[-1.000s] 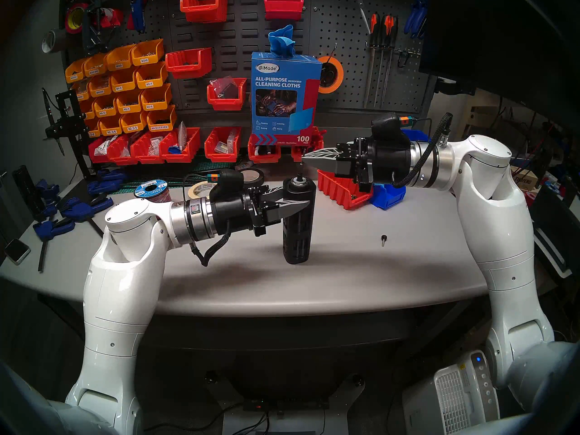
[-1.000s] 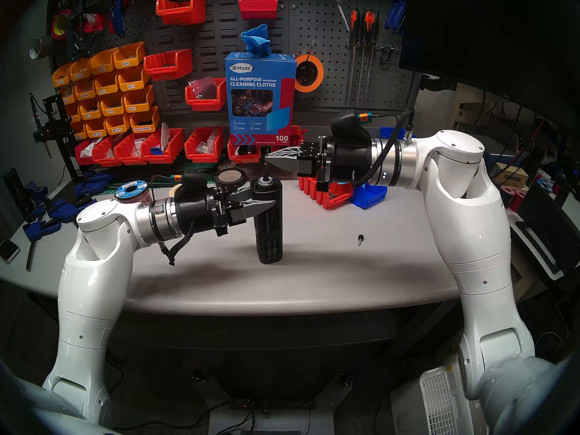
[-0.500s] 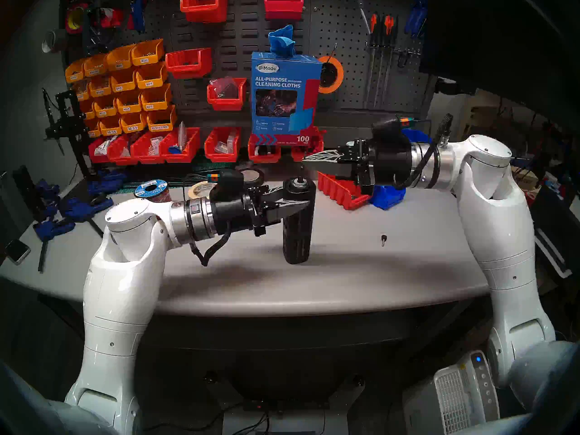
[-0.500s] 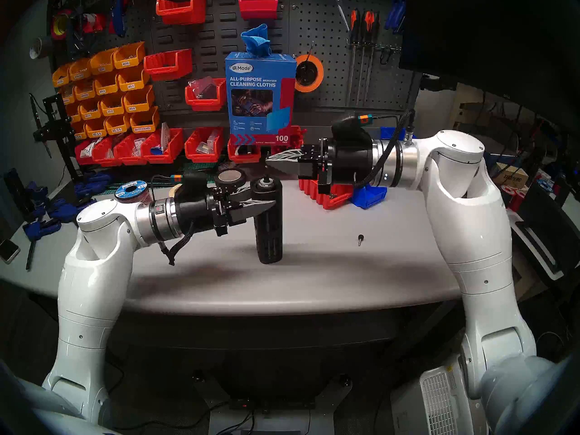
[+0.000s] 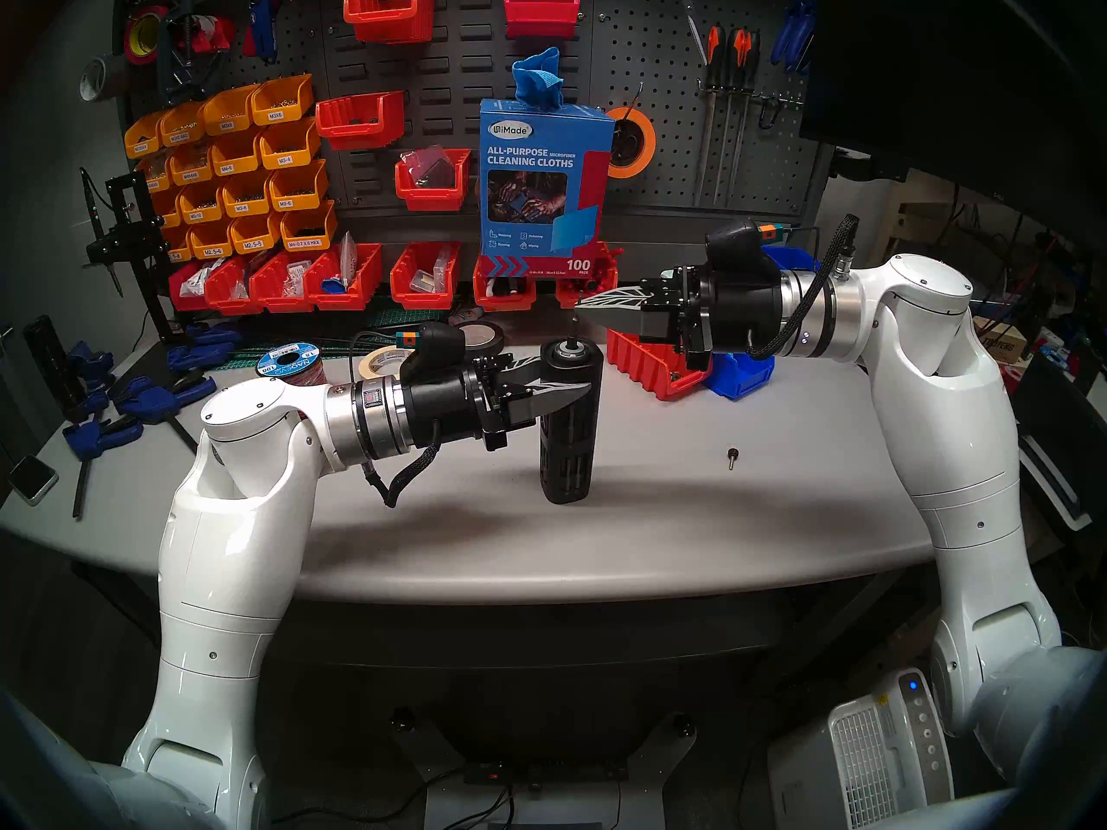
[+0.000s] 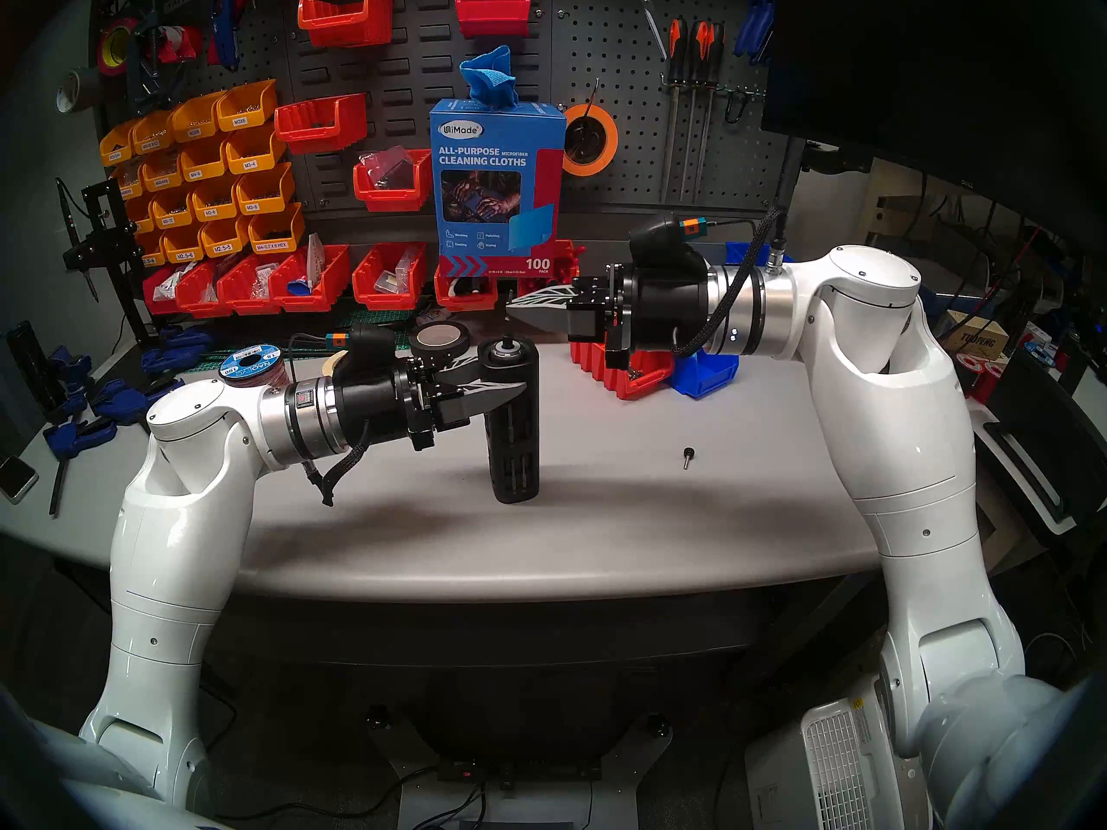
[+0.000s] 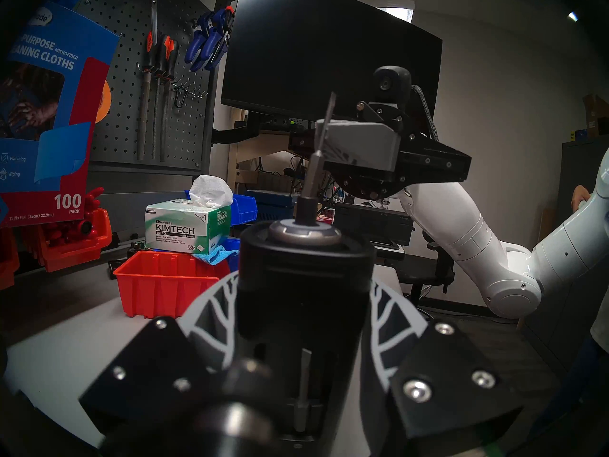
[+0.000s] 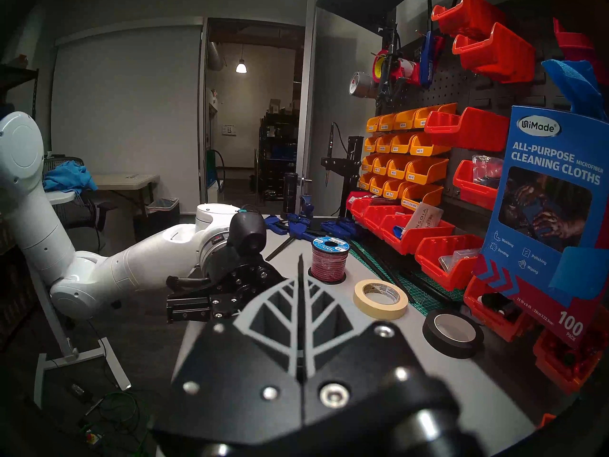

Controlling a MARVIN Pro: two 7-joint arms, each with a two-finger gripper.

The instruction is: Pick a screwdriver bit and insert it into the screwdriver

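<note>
Since the bit is thin, stiff and prob. slick, the right gripper pinches it mid-shaft, its lower end in the socket of the screwdriver, which the left gripper clamps upright.

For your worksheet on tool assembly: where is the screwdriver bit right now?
In the left wrist view the bit stands near centre, pinched in the right gripper, its lower end at the top socket of the screwdriver held by the left gripper.
</note>
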